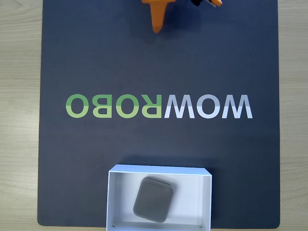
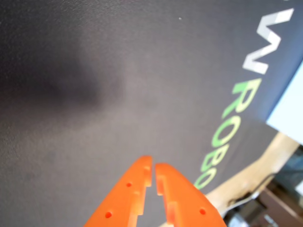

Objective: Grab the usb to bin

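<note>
While the usb (image 1: 153, 199) lies inside the bin (image 1: 120, 192) at the mat's (image 1: 96, 57) near edge | fingers (image 2: 152, 174) nearly closed, empty, at far edge | open mat between.

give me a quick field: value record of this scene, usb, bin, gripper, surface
usb: grey rounded-square block, lying flat inside the bin, slightly rotated
bin: white shallow box, at the mat's bottom edge in the fixed view
gripper: orange, jaws closed with nothing between them, at the mat's top edge in the fixed view, far from the bin
surface: dark mat with WOWROBO lettering, on a light wood table
task state: usb appears already in the bin
</note>
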